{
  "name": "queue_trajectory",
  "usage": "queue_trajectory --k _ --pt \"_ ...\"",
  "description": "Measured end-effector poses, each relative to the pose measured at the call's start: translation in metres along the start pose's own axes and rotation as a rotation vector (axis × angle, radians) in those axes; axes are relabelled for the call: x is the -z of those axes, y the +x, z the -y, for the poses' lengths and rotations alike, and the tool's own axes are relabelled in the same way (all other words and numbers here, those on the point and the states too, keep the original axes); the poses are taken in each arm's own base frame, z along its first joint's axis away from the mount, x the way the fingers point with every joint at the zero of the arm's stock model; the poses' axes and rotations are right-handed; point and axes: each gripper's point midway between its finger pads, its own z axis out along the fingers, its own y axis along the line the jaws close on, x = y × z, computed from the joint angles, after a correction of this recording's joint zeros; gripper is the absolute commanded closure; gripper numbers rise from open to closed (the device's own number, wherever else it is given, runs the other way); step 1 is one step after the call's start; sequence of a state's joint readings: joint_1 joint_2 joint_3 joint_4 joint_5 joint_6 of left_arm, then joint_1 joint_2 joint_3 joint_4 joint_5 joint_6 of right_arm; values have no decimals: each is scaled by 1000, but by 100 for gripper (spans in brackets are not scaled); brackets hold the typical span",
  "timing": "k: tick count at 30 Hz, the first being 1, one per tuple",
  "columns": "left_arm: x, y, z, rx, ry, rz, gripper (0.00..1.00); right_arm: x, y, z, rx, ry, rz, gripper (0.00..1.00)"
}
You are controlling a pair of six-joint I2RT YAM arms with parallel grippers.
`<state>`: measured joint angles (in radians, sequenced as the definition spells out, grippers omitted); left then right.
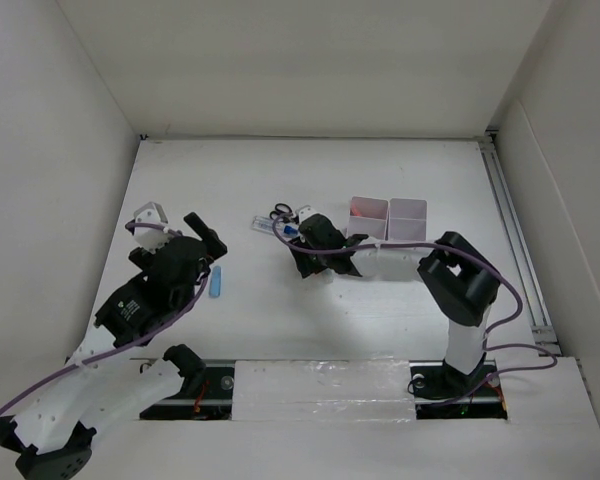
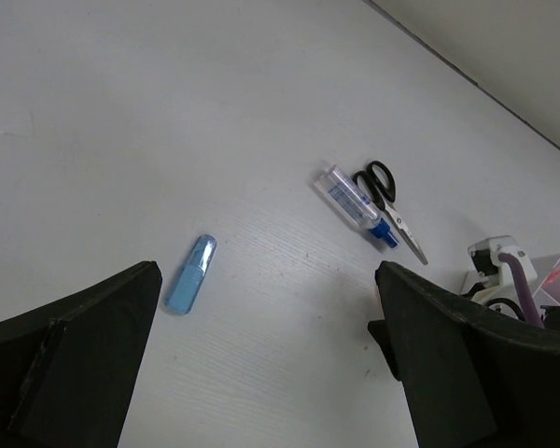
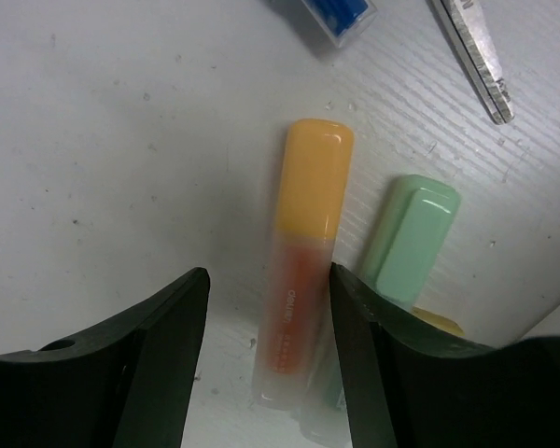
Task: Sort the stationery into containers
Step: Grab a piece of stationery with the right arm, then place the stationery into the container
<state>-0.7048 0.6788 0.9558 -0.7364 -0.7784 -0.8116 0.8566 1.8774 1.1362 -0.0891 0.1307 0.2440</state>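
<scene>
My right gripper [image 3: 271,280] is open and low over the table, its jaws either side of an orange highlighter [image 3: 303,271]. The left jaw stands apart from the highlighter and the right jaw is close against it. A green highlighter [image 3: 406,243] lies beside it, with a bit of a yellow one [image 3: 439,322] behind. The blue-capped tube [image 2: 355,205] and the black-handled scissors [image 2: 390,201] lie just beyond. A light blue marker [image 2: 190,273] lies ahead of my open, empty left gripper [image 2: 268,275]. The white organiser [image 1: 388,218] is partly hidden behind my right arm.
White walls enclose the table at the back and both sides. A metal rail [image 1: 515,250] runs along the right edge. My right arm [image 1: 460,285] bends across the middle right of the table.
</scene>
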Motion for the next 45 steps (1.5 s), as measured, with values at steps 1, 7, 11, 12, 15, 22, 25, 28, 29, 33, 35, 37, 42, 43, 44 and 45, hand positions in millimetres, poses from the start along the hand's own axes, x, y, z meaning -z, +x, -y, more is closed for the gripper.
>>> queue_trajectory --k 1,7,11,12,15,22,25,28,29,33,35,37,42,43,44,45 --pt "0 0 0 1 1 0 0 -2 2 0 0 0 -7 42" --pt "3 -3 -1 14 10 8 0 -3 3 -2 -6 -8 -6 70" --pt "4 -5 -1 23 17 13 0 -5 3 -5 -19 -15 -1 95" --pt "4 -5 -1 24 18 14 0 -6 2 -7 -18 -17 1 100" --pt "4 -4 -3 25 19 15 0 -8 0 -12 -17 -26 12 100" --pt "5 -4 -3 27 21 16 0 5 -1 -33 0 -107 31 100" --pt "5 -4 -4 28 22 18 0 33 -19 -45 6 -180 96 100" --pt "5 -4 -4 28 22 17 0 77 -64 -51 9 -261 255 100" --pt "5 -4 -4 28 22 17 0 94 -82 -49 10 -280 321 100" --pt "5 -4 -4 28 22 17 0 154 -139 -7 -4 -264 572 100" --pt "5 -4 -4 27 22 17 0 176 -155 33 -26 -199 667 100" --pt "5 -4 -4 26 23 17 0 193 -164 72 -43 -121 734 100" --pt "5 -4 -4 19 24 16 0 219 -163 141 -54 40 816 100" --pt "5 -4 -3 18 26 15 0 222 -160 150 -49 64 830 100" --pt "5 -4 -3 18 27 15 0 227 -155 161 -44 94 848 100" --pt "5 -4 -3 18 29 15 0 228 -153 165 -43 105 849 100"
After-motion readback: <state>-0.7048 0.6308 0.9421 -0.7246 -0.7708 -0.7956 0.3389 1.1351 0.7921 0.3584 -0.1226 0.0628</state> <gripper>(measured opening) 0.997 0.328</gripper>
